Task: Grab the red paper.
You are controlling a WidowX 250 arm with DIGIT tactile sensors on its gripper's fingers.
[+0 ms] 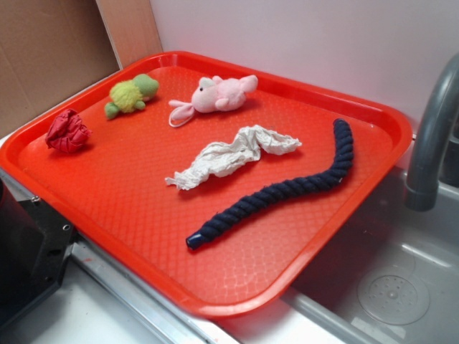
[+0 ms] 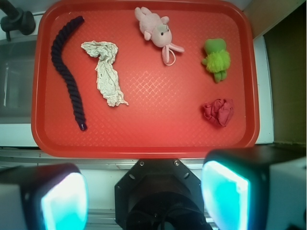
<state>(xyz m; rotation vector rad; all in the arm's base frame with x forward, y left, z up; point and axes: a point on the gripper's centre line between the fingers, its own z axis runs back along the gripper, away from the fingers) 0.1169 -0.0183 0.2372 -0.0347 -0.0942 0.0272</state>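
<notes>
crumpled red paper (image 2: 218, 112), pebbled plastic tray (image 2: 144, 143)

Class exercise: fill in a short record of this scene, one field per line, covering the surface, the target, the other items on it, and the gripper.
surface: red tray
target: red paper, crumpled, near a tray corner, untouched
nearest neighbour: green plush toy
other items: pink plush toy, white paper twist, dark blue rope
gripper: gripper open, above the tray's edge, holding nothing
beside tray: sink, grey faucet

Exterior: oblique side view. Wrist: high, straight down. Both share tray (image 1: 373, 179) (image 2: 144, 143).
</notes>
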